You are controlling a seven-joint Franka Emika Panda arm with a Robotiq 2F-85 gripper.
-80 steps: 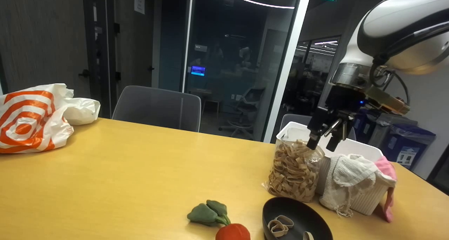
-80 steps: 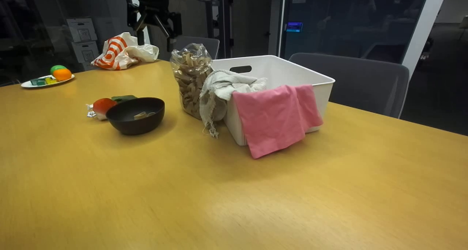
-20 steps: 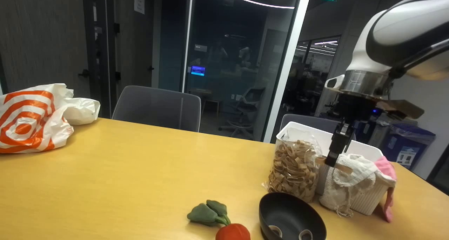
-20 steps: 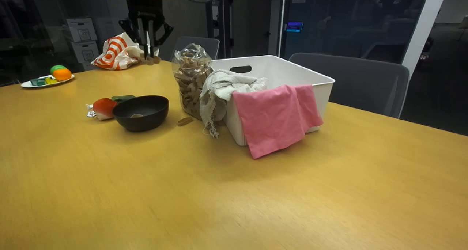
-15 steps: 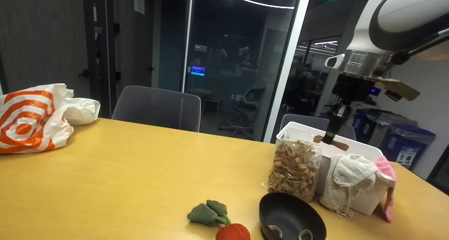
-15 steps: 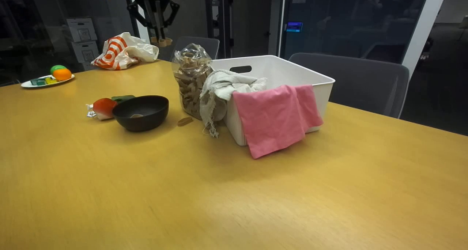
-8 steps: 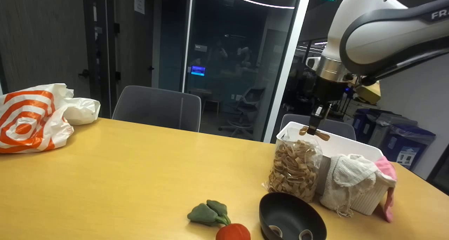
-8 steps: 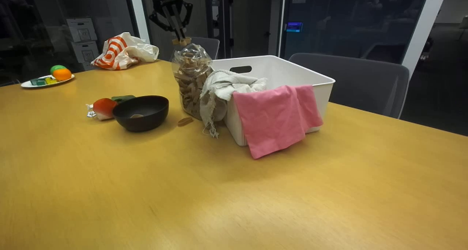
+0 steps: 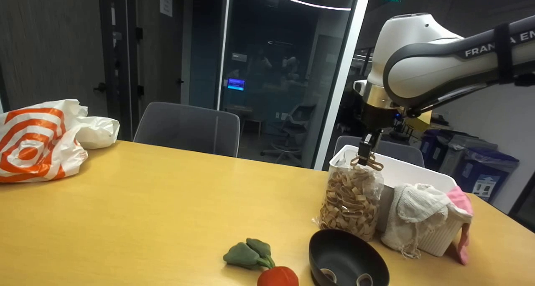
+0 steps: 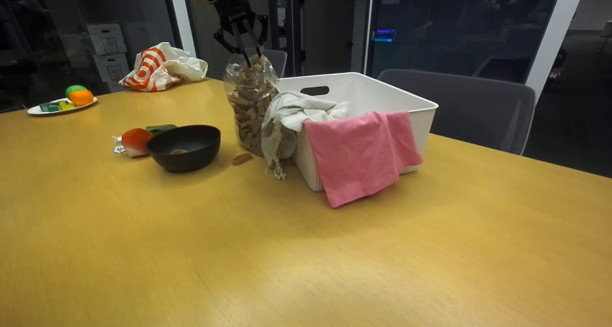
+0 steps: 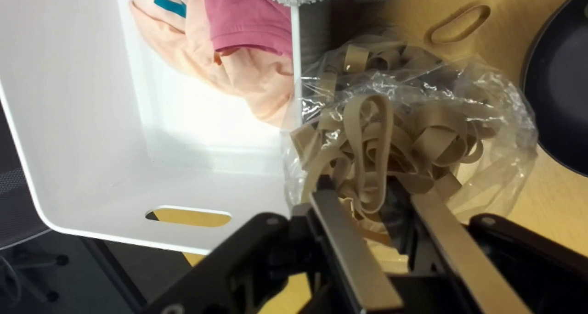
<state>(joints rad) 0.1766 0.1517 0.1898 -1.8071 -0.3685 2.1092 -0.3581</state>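
Directly over the mouth of a clear plastic bag [image 9: 350, 206] full of tan rubber bands, my gripper [image 11: 360, 190] points downward. In the wrist view its fingers stand a moderate gap apart, with bag contents showing through between them. A long band loop [image 11: 356, 135] lies at the fingertips, its near end in the gap and not visibly pinched. In an exterior view, loose band loops [image 9: 375, 165] stick out around the fingertips. Beside the bag is a black bowl [image 10: 191, 155] with a couple of bands inside. One band [image 10: 242, 159] lies on the table between bowl and bag.
A white bin [image 11: 220, 190] adjoins the bag, with a whitish cloth [image 10: 306, 109] and a pink cloth [image 10: 363, 150] over its rim. Near the bowl lie a red item [image 9: 278, 276] and a green one [image 9: 242, 256]. A white-and-orange plastic bag [image 9: 33, 152] is farther off.
Over the last second my gripper has moved across and down to the bag's mouth, carrying bands, and its jaws have parted. Earlier, the bowl shifted slightly and a band appeared on the table.
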